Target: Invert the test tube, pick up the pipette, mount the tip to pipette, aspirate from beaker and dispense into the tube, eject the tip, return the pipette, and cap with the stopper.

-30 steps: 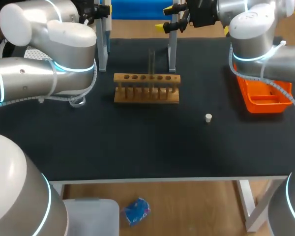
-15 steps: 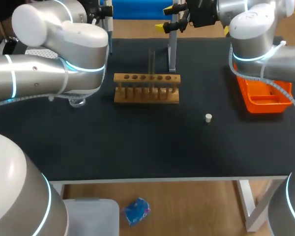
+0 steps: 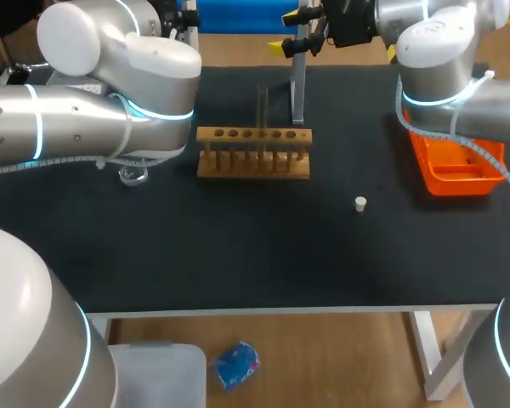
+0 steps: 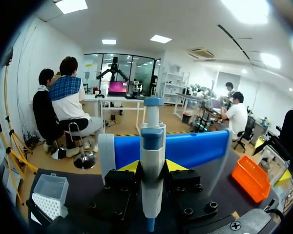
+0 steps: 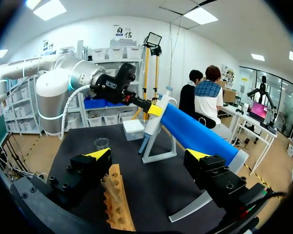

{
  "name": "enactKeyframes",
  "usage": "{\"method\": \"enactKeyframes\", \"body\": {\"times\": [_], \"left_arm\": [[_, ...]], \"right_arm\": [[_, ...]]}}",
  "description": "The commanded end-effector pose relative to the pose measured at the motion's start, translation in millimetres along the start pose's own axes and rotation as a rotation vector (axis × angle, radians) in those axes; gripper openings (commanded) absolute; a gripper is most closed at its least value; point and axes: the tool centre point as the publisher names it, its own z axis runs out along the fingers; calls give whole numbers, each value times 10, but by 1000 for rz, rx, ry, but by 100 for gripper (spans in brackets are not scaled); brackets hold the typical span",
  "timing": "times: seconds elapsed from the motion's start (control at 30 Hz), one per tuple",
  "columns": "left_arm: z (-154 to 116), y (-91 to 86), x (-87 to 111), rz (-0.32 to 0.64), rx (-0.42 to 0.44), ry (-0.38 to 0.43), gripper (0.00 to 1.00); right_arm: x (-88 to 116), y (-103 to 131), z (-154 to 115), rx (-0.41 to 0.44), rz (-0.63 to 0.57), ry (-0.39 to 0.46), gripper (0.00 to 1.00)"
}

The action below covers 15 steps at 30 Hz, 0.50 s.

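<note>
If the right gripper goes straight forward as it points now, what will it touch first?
Probably the white pipette stand, straight ahead of the open right gripper; depth is hard to judge.

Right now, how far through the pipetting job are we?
Done, apparently: the test tube stands upright in the rack. In hand: my left tool is at the pipette, which is back at its blue stand. Left: finishing the return of the pipette, and capping; the stopper lies loose on the table.
</note>
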Motion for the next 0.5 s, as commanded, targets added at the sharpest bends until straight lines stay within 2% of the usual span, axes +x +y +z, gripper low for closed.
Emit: {"method": "enactKeyframes", "body": {"times": [0.03, 0.5], "left_arm": [[52, -18, 8, -8, -6, -20, 0], [77, -23, -51, -28, -18, -57, 0]], "right_arm": [[-4, 3, -9, 3, 0, 2, 100], [-4, 3, -9, 3, 0, 2, 100]]}}
